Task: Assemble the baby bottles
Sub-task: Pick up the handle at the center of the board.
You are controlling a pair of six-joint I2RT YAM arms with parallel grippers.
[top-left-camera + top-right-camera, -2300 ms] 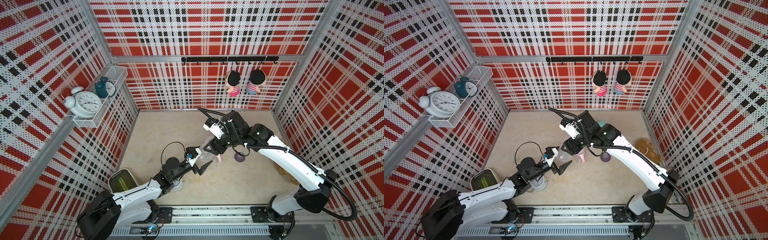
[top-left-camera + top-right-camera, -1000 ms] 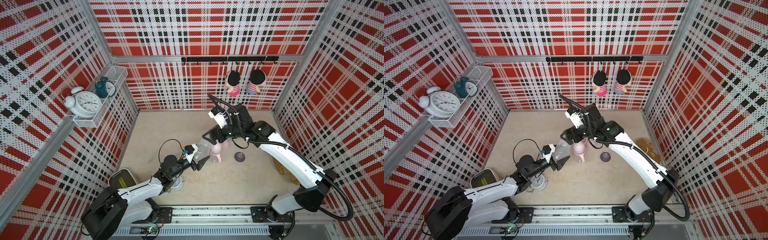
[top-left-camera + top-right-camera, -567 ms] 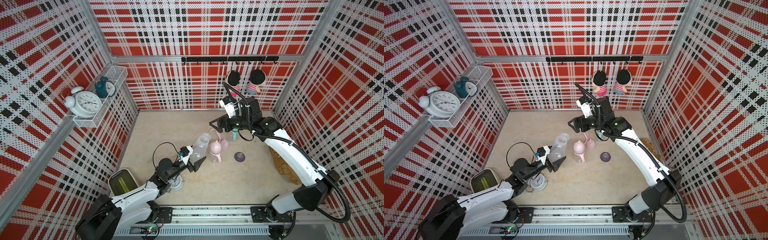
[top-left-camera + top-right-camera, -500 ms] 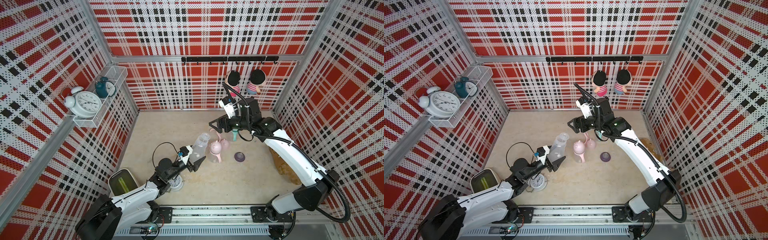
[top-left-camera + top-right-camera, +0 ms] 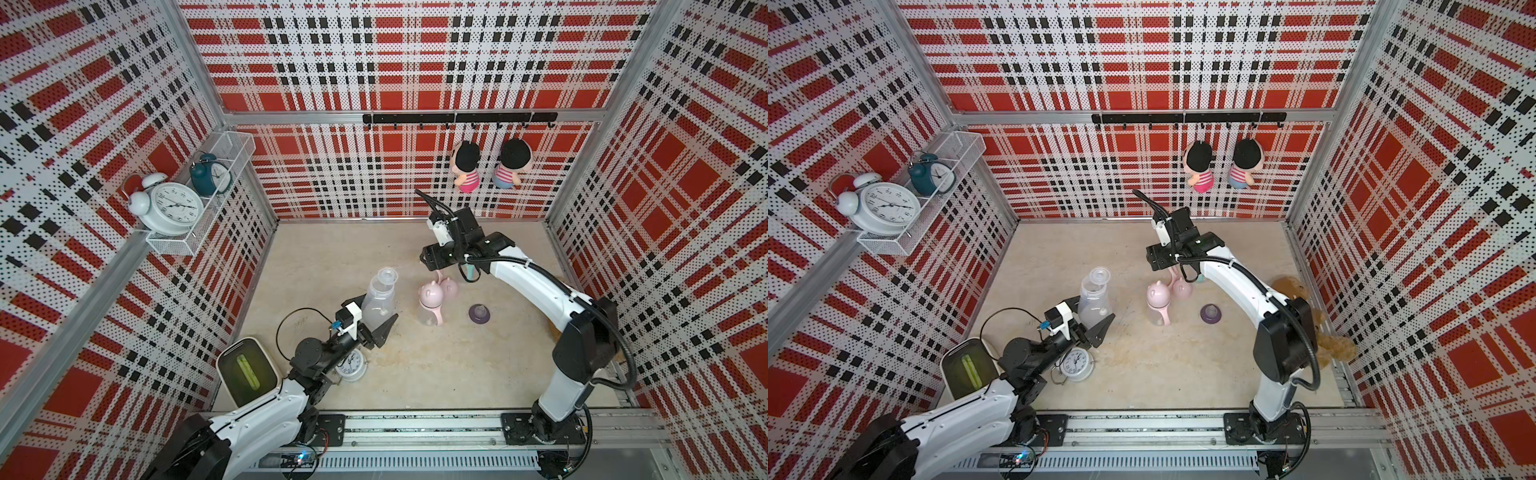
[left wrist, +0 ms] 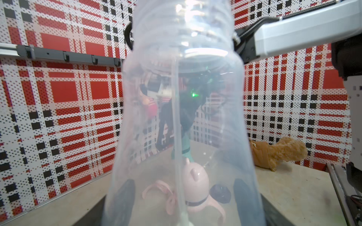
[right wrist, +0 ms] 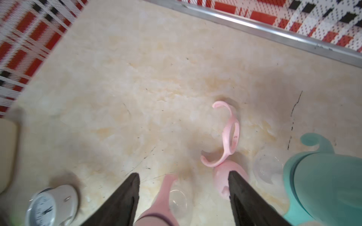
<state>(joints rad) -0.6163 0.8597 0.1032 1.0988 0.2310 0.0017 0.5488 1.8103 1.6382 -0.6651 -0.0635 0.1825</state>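
Right claw (image 7: 183, 173) now farther back, spread near pink handle ring (image 7: 229, 135); left claw (image 5: 372, 311) tight on empty clear bottle (image 5: 380, 286).

Left gripper (image 5: 372, 312) clamped tight; right gripper (image 7: 183, 175) jaws spread apart.

Three bottles are counted: one bare clear bottle (image 5: 377, 299), one pink-capped bottle (image 5: 430, 295) and, behind the pink-capped bottle, one teal-fitted bottle (image 7: 323, 176). Three loose parts are counted: one pink dome cap (image 5: 450, 286) just beside the pink-capped bottle, one pink two-handled ring (image 7: 227, 135) behind it, and one purple nipple collar (image 5: 479, 312) to its right. Three alarm clocks are counted: one large white clock (image 5: 172, 210), one small white clock (image 5: 352, 368) and one teal clock (image 5: 206, 179). Two hanging dolls are counted, a pink-striped doll (image 5: 466, 166) and a blue-bottomed doll (image 5: 509, 164), with one brown plush toy (image 6: 278, 154) and one white bin (image 5: 248, 342).
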